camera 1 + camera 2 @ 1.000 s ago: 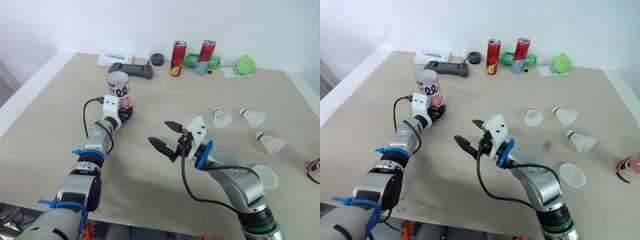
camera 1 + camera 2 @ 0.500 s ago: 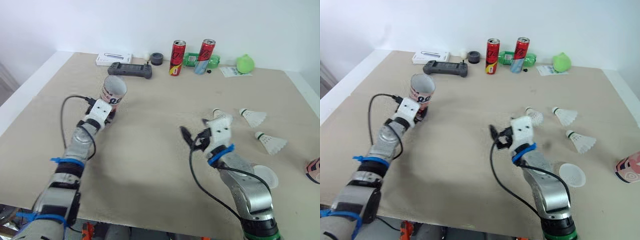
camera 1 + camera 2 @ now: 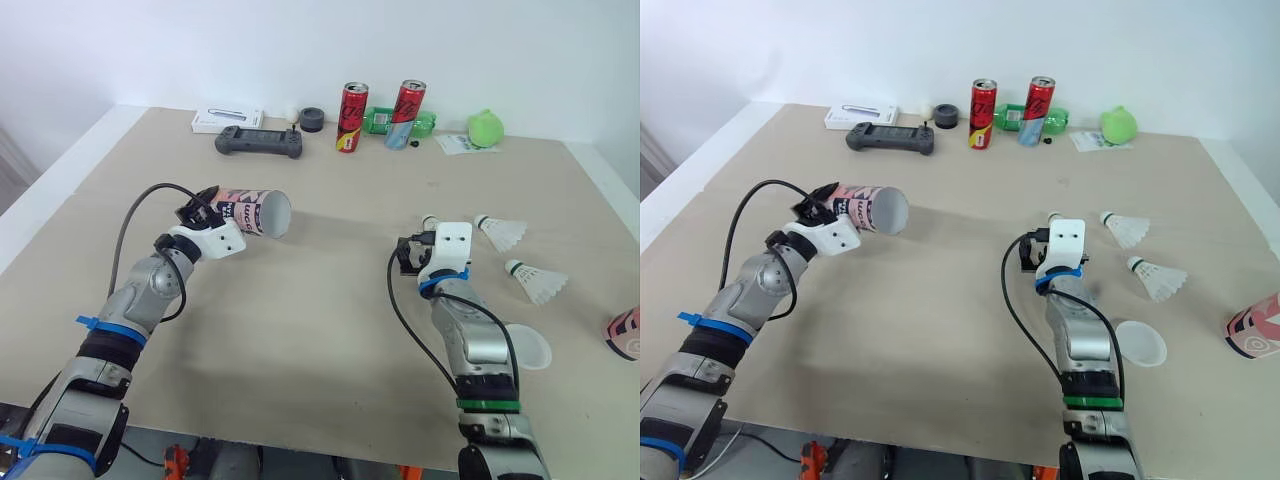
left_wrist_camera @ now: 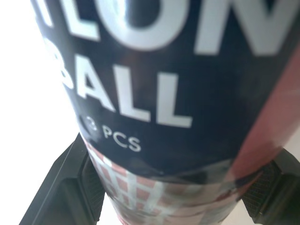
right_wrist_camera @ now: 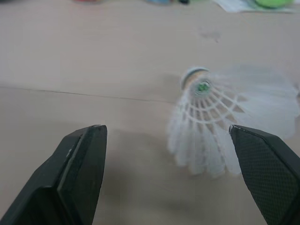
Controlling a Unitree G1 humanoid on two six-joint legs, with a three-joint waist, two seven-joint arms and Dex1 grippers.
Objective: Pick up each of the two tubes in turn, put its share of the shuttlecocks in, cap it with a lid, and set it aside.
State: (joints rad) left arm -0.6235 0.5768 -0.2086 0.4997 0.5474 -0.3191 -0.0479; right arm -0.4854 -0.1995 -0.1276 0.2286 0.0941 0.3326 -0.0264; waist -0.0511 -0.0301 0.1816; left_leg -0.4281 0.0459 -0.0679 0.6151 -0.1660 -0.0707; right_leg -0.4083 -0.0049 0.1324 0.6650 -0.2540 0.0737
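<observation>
Along the top of the frame sit a white box, a dark game controller, two red cans and a green ball, all well apart from my arms on the surface. At middle left my left hand is clamped around the tube, which is turned on its side, pink with dark lettering, its open mouth facing right. At middle right my right hand is spread wide, with a white shuttlecock just ahead. Two more shuttlecocks, a lid and the second tube lie further right.
</observation>
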